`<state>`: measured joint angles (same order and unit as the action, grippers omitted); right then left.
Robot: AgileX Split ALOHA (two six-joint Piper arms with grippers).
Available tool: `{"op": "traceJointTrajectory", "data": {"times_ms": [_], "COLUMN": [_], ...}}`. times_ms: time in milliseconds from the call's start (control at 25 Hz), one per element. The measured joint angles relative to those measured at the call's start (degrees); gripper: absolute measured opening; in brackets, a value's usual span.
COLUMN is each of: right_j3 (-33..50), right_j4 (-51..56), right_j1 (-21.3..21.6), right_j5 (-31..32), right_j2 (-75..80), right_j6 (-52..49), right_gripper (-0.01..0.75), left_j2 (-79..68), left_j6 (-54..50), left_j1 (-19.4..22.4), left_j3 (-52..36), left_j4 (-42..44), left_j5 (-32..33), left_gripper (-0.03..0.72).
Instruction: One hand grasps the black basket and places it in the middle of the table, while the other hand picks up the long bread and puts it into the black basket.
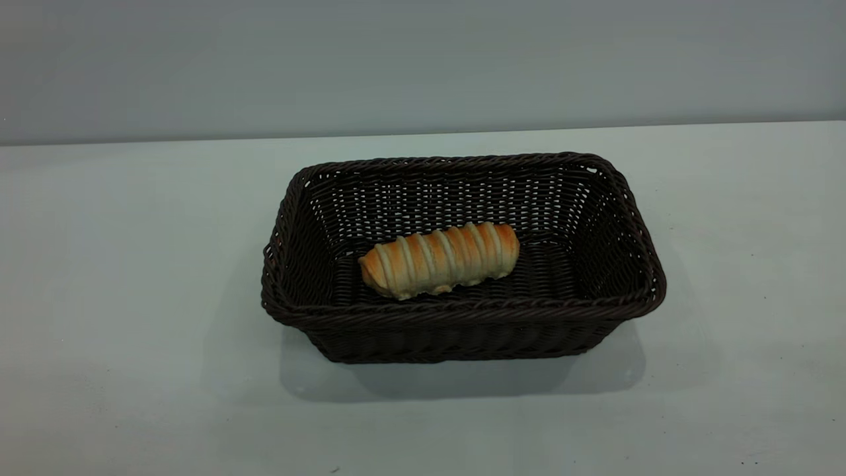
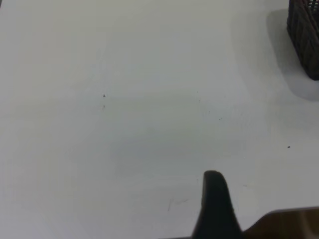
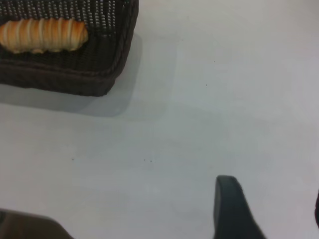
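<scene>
The black basket (image 1: 462, 317) stands on the table (image 1: 132, 297) near its middle. The long bread (image 1: 439, 259) lies inside it on the floor, slightly slanted. Neither arm shows in the exterior view. In the right wrist view the basket's corner (image 3: 107, 69) and the bread (image 3: 42, 35) are off to one side, and my right gripper (image 3: 272, 195) hovers open and empty over bare table away from them. In the left wrist view only a basket corner (image 2: 304, 35) shows far off. My left gripper (image 2: 261, 196) is open and empty over bare table, with one finger (image 2: 214, 199) showing.
The pale tabletop with a few dark specks (image 2: 103, 95) lies bare around the basket on all sides. A grey wall (image 1: 423, 59) runs behind the table's far edge.
</scene>
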<state>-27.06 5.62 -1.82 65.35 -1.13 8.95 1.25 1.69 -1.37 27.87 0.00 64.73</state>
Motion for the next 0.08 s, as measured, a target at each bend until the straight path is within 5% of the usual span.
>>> {"op": "traceJointTrajectory", "data": {"times_ms": [80], "right_j3": [0.0], "right_j4": [0.0], "right_j1": [0.0], "right_j5": [0.0], "right_j2": [0.0], "right_j6": [0.0], "right_gripper": [0.411], "left_j2": [0.0], "left_j6": [0.0], "left_j1": [0.0], "left_j3": [0.0], "left_j4": [0.0], "left_j5": [0.0], "left_gripper": [0.551]}}
